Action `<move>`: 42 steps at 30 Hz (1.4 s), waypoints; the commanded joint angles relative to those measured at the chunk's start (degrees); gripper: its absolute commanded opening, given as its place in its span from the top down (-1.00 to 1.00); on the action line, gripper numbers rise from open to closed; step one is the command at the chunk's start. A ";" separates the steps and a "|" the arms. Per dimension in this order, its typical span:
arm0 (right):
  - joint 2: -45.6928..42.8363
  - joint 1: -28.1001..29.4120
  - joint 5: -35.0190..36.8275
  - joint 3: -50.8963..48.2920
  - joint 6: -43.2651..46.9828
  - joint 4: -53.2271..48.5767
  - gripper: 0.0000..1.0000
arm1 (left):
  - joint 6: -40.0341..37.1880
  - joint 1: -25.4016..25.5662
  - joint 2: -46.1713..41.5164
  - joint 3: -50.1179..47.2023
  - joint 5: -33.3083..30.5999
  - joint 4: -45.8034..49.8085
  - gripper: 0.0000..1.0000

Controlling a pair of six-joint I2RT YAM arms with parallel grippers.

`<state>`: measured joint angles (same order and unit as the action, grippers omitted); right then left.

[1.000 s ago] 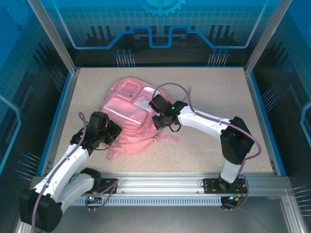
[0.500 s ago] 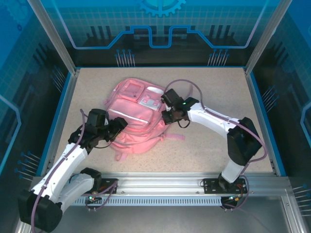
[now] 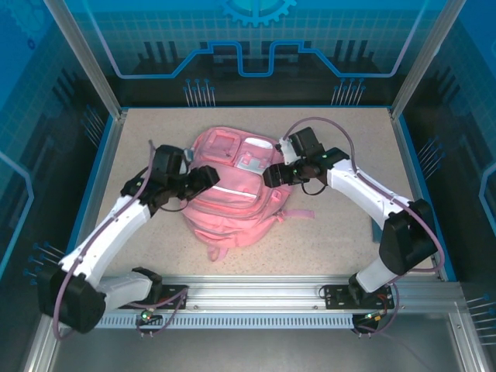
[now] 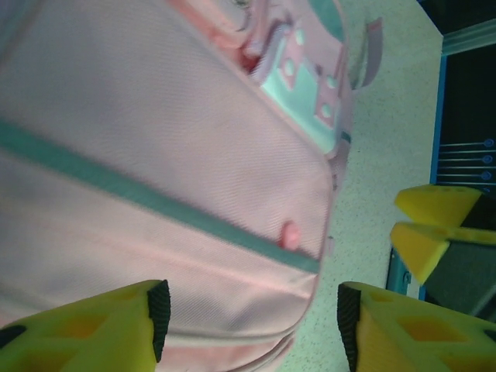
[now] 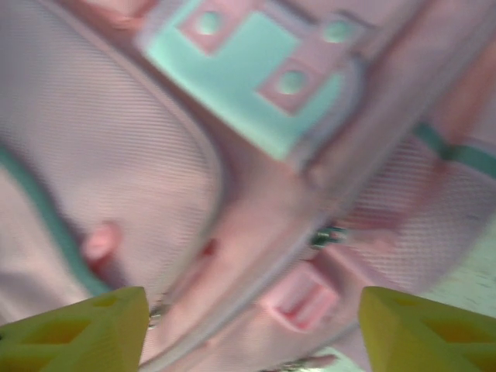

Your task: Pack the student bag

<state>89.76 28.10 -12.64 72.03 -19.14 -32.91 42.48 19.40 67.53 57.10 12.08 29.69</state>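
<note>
Fingers: on the left gripper (image 4: 252, 310) spread wide, dark-tipped yellow fingertips (image 4: 157, 308) hanging over the bag's corner and pinching nothing; on the right gripper (image 5: 256, 325) likewise well parted, with nothing clamped between them.
Change: both pairs closed a second ago, now released; both arms reach further up the table, one at each flank of the bag's far half.
Bag position: student bag (image 3: 232, 205) dragged rightward and turned, now lying flat and front-up near the middle of the table (image 3: 349, 232), top end toward the far wall.
Meaning for the task: probably a repositioning pull just finished. Pockets look closed, so packing seems not yet begun. Opening a zip is a likely next need.
Fabric: soft pink weave with a fine ribbed grain, slack and puffy, rounded at the corners.
Stripe: pale reflective band (image 3: 236, 195) across the front.
Panel: smooth pale patch (image 5: 256, 77) with small round pale studs on pink tabs.
Zip pull: small rounded pink tab (image 4: 288, 232) near the seam.
Strap: loose pink webbing (image 3: 298, 214) trailing onto the speckled beige surface.
</note>
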 commanded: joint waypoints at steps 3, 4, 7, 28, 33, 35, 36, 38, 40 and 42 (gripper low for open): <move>3.58 0.64 -12.50 -0.31 -1.35 4.88 -0.68 | -6.07 5.26 10.96 9.86 -5.03 -0.48 -0.02; 4.32 0.64 -12.51 -0.45 -1.28 5.40 -0.72 | -6.09 6.21 13.74 11.76 -5.70 -0.41 0.04; 6.00 0.84 -15.35 -0.18 0.56 6.67 -0.76 | -6.14 8.19 20.61 17.23 -8.78 1.16 0.21; 9.68 3.70 -26.18 -2.69 8.47 6.80 -0.86 | -1.40 8.29 30.54 16.81 -18.46 1.78 0.44; 8.06 4.24 -25.23 -3.73 8.78 6.28 -0.78 | -1.39 8.29 31.14 16.78 -18.75 1.95 0.44; 6.49 4.58 -24.08 -5.32 8.63 6.36 -0.72 | -1.43 8.29 31.39 16.95 -18.76 2.04 0.45; 5.74 4.72 -23.80 -5.92 8.60 6.53 -0.69 | -1.41 8.26 31.49 17.06 -18.76 2.12 0.45; 4.19 5.00 -23.21 -7.51 8.70 6.63 -0.62 | -1.52 8.24 31.61 17.15 -18.77 2.12 0.45; 2.95 5.18 -22.56 -8.66 8.81 6.71 -0.52 | -1.59 8.22 31.75 17.42 -18.65 2.13 0.45; 2.08 5.31 -22.01 -9.47 8.89 6.68 -0.43 | -1.62 8.29 31.79 17.68 -18.58 2.21 0.45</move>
<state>94.48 31.99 -33.43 63.86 -10.52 -24.77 40.53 27.66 98.13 74.52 -5.41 30.76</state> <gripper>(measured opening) 0.732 0.276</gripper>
